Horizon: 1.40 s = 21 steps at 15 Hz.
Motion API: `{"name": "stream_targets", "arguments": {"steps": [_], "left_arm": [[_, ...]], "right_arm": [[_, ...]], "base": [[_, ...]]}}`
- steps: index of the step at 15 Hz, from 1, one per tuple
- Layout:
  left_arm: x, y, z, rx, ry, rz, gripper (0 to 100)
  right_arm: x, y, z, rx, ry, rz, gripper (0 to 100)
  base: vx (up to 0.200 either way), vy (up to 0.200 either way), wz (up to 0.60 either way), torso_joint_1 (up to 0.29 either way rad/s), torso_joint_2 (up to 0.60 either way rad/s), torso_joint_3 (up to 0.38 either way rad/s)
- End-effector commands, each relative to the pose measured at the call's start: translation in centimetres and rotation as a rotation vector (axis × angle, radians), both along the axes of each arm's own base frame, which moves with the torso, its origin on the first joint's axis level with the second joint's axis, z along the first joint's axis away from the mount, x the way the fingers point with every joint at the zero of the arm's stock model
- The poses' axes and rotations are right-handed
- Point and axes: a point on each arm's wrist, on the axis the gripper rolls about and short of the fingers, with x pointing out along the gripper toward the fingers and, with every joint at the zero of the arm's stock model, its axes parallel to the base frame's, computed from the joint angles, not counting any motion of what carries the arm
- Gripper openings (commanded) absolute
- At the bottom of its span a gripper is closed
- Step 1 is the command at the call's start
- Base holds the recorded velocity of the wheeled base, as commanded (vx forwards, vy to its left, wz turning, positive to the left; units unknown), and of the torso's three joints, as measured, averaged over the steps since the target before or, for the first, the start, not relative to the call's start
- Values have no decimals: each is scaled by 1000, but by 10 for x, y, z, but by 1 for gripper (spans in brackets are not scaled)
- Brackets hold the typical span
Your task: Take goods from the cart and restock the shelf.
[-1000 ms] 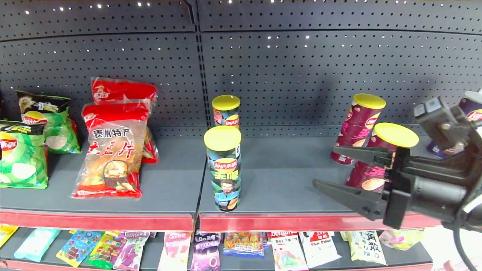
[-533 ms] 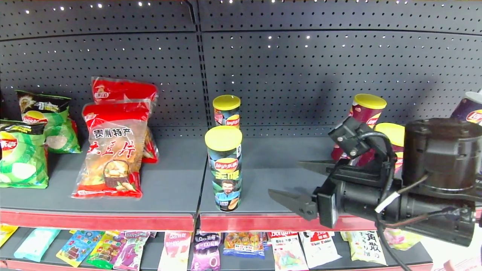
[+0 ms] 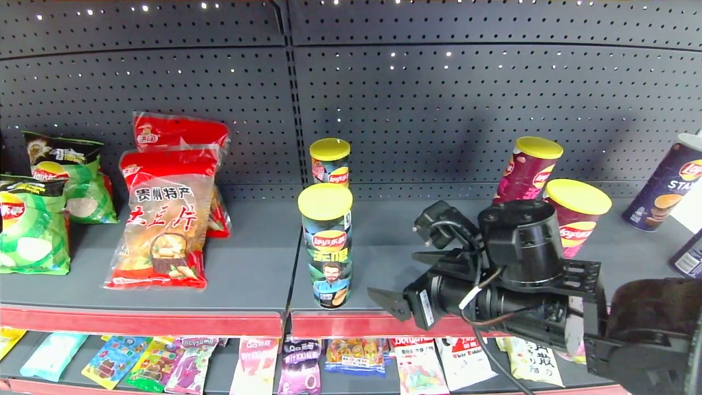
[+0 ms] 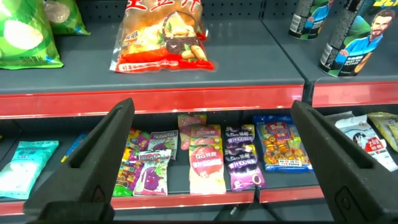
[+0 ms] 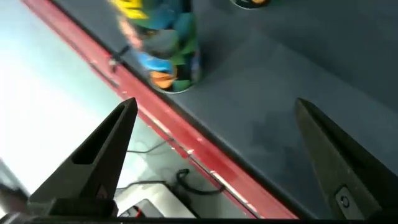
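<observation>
Shelf of dark grey metal with a red front edge, backed by a dark pegboard wall. On its left part stand green chip bags. Just beside them are red snack bags, one behind the other. Near the middle, a green can with a yellow lid stands upright close to the front edge. A second green can stands behind it by the back wall. Further right are two purple cans with yellow lids, one behind the other, and a dark blue can at the far right.

The right gripper hangs in front of the right half of the shelf, about level with the red edge. Its two black fingers are spread wide with nothing between them. They point toward the front green can but are apart from it. In the right wrist view that can is blurred, standing just inside the red edge beyond the fingers.

The left gripper is lower down — its fingers are also spread wide and hold nothing. It faces the red edge, and beyond it a lower shelf holds rows of small sweet packets standing upright.
</observation>
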Motion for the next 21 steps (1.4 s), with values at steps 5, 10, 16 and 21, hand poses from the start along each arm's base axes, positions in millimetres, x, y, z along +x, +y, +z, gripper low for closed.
{"name": "stream_targets", "arguments": {"steps": [5,10,16,21], "left_arm": [[0,0,0,0,1,0,100],[0,0,0,0,1,0,100],[0,0,0,0,1,0,100],[0,0,0,0,1,0,100]], "right_arm": [[28,12,-27,-89,11,-129,100],[43,26,-35,-104,4,-153,100],[51,33,-39,-104,2,-155,100],[54,37,-40,-104,0,-150,100]], "base": [[0,0,0,0,0,0],[0,0,0,0,0,0],[0,0,0,0,0,0],[0,0,0,0,0,0]]}}
